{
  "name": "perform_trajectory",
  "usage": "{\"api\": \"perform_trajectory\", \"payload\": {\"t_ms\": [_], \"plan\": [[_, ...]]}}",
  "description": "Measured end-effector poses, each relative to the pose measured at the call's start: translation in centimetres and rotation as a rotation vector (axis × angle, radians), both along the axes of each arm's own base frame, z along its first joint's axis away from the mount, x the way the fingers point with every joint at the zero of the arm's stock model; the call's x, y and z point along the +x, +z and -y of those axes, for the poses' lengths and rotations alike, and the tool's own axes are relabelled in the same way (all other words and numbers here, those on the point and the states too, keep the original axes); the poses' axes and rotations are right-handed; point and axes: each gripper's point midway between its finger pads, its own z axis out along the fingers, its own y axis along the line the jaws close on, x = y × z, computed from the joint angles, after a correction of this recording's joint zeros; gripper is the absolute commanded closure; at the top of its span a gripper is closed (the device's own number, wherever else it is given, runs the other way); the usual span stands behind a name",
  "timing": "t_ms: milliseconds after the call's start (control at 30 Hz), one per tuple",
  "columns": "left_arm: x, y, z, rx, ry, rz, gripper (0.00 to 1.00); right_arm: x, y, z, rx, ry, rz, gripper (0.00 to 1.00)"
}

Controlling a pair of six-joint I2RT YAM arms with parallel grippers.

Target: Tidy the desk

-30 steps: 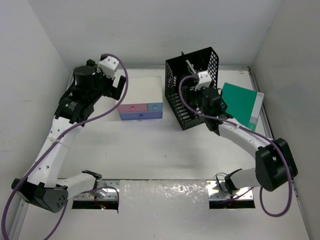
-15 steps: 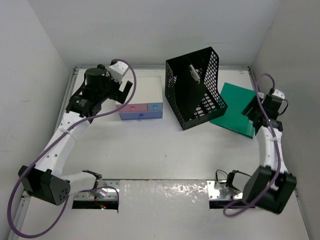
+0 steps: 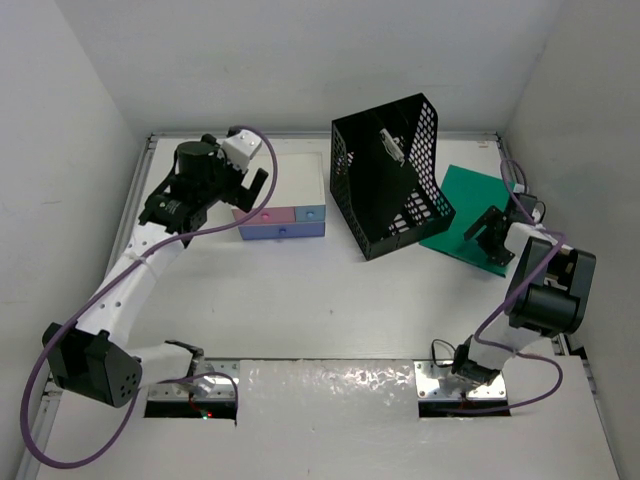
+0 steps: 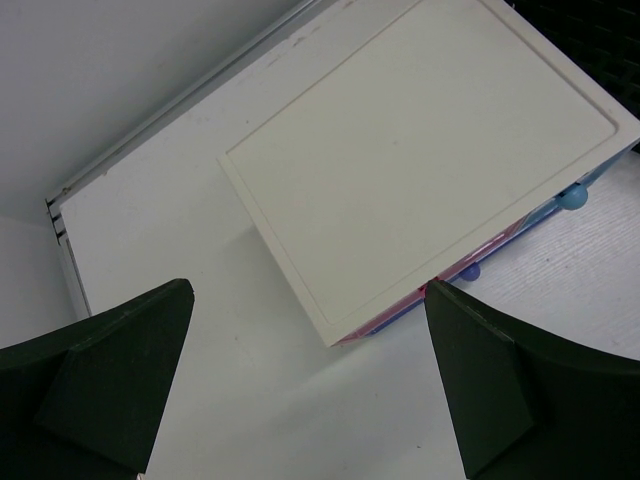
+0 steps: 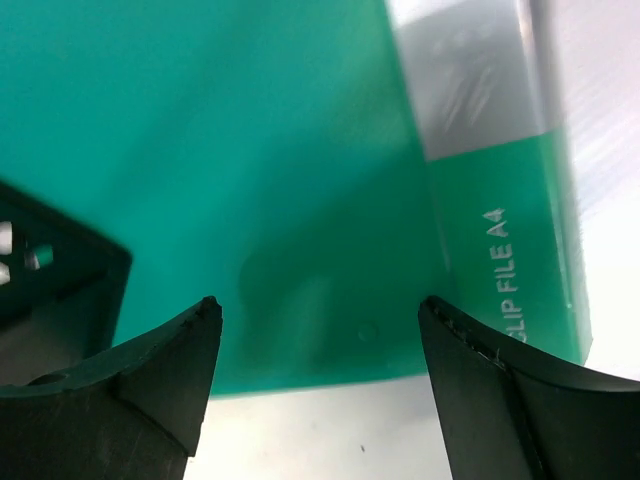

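The white desk (image 3: 300, 300) holds a cream-topped box (image 3: 290, 180) with pink and blue drawers, a black mesh file holder (image 3: 390, 190) and a green A4 clip file (image 3: 470, 205). My left gripper (image 3: 247, 188) hovers open over the box's left end. In the left wrist view the left gripper (image 4: 305, 385) frames the box's near-left corner (image 4: 420, 150) and holds nothing. My right gripper (image 3: 487, 233) is open and low over the file's near edge. In the right wrist view the right gripper (image 5: 318, 305) straddles the green file (image 5: 250, 150), empty.
A small silvery object (image 3: 388, 143) leans inside the black holder, whose corner shows in the right wrist view (image 5: 50, 270). The file's near-left part lies against the holder's right side. White walls close in the desk on the left, back and right.
My right arm left the black holder, swung out to the right, then came back to the green file's near edge. My left gripper moved a little right toward the drawer box.
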Motion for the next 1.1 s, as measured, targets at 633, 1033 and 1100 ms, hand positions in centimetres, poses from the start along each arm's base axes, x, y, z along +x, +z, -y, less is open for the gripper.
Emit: {"api": "perform_trajectory", "payload": {"t_ms": [633,1033,1100], "plan": [[0.7,-1.6,-0.3,-0.01,-0.027,-0.04,0.0,-8.1,-0.3,-0.5,0.02,-0.463,0.401,0.5],[0.2,-3.2,-1.4,0.01,0.046,-0.129,0.0,-6.4,0.0,1.4,0.076,-0.613,0.606,0.56],[0.1,-3.2,-1.8,0.017,0.062,-0.132,0.0,-6.0,0.1,2.4,0.086,-0.647,0.645,0.57]]}}
